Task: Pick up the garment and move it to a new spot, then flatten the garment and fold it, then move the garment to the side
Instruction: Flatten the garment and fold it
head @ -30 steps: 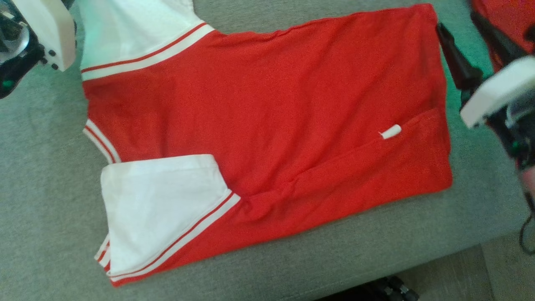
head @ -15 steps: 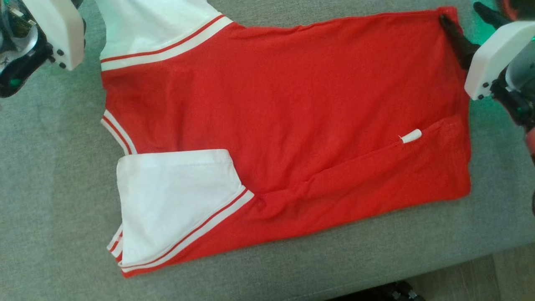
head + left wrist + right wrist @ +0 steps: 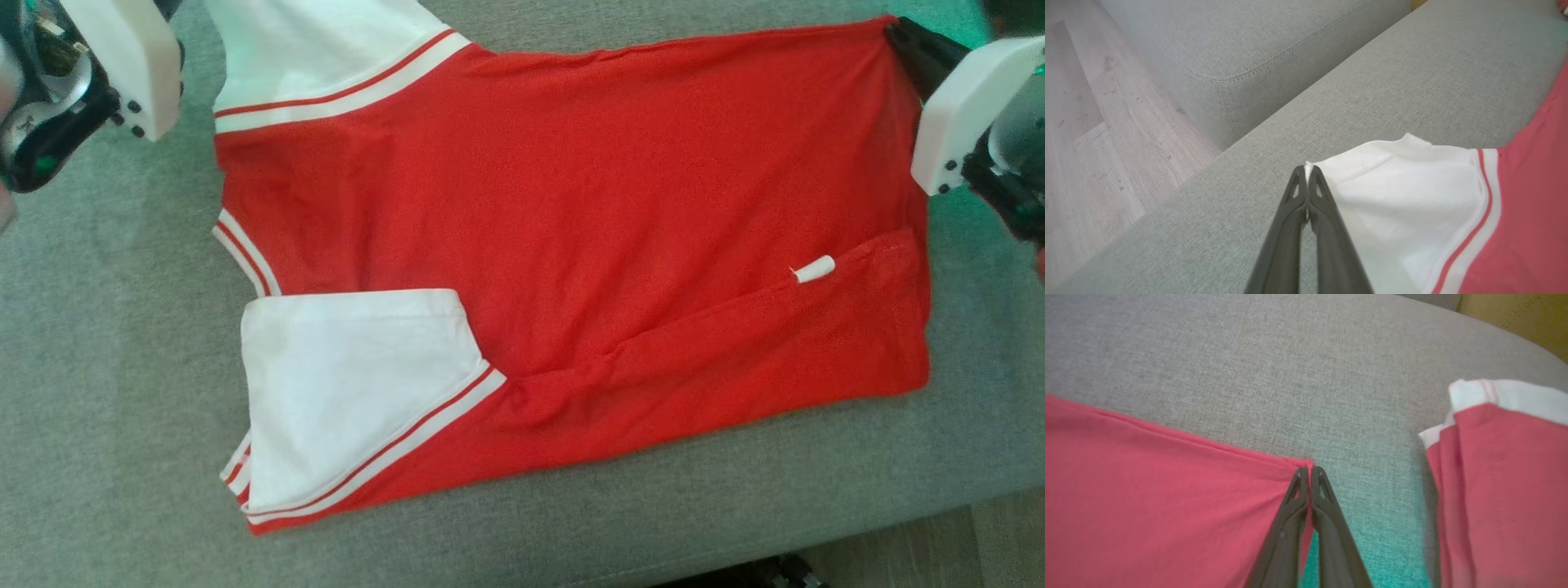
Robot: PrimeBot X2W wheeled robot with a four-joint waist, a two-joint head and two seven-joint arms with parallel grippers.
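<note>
The red shirt (image 3: 571, 204) is spread out on the gray sofa (image 3: 106, 367). The left pincer (image 3: 1307, 169) is shut tight on the corner of the far white sleeve (image 3: 1392, 183). The right pincer (image 3: 1311, 470) is shut tight on the far corner of the red bottom edge, where the cloth is pulled to a small point.

It looks like the shirt is being folded, with the near side already folded in and the far side to be folded over next. For this to be done well, the two corners should be brought over toward the near side softly and by the same amount. The cloth should be held low over the sofa, so that it is not lifted into new bumps. Only a little cloth is held in each pincer, so a hard tug could make it slip out. The long edge of the folded-in side is seen near the front edge, and it should be left as it is.

One shirt is laid out. Two white sleeves are counted on it, the far one and the near sleeve (image 3: 351, 384). One small white tag (image 3: 814, 269) is seen. Two pincers are used. One more red and white cloth (image 3: 1506, 477) is seen lying at the side.
</note>
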